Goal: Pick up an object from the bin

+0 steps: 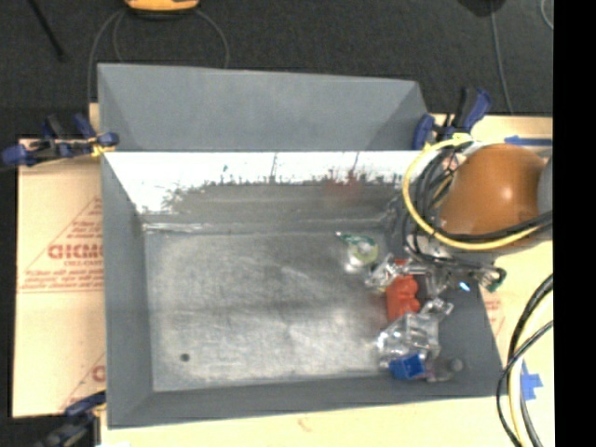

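My gripper (421, 274) is low in the bin's right end, just under the arm's wrist. Right below it lies a small red block (402, 297), partly covered by the gripper's metal parts. To the left of the gripper sits a small clear, greenish round thing (358, 250) on the bin floor. Nearer the front wall lies a crumpled clear plastic piece (410, 336) with a blue part (406, 369) at its lower end.
All the loose things are bunched at the right end of the bin. A small dark speck (184, 358) marks the floor at the front left. The arm with its cables hangs over the bin's right rim.
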You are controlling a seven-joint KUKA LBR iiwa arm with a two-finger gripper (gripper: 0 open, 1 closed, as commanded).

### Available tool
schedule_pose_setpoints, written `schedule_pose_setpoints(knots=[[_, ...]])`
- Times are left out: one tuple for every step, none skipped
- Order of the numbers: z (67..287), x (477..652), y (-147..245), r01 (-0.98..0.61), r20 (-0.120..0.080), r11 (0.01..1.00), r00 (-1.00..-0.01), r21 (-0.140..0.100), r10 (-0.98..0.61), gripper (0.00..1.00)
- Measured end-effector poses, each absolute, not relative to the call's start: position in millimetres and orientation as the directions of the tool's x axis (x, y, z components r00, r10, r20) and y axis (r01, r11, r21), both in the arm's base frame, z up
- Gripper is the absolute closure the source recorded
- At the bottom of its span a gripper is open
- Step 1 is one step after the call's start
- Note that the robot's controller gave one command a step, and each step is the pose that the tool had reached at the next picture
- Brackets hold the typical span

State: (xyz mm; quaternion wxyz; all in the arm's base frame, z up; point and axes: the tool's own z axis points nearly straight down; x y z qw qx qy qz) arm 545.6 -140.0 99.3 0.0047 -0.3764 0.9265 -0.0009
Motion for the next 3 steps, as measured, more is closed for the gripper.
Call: schedule_pose_setpoints(knots=[[95,566.2,-150,-0.756,-0.012,0.654,-0.654,0.020,-0.756,0.00],[95,566.8,-156,-0.758,-0.008,0.652,-0.652,0.005,-0.758,1.00],[213,556.4,-137,-0.815,-0.004,0.580,-0.580,-0.009,-0.815,1.00]])
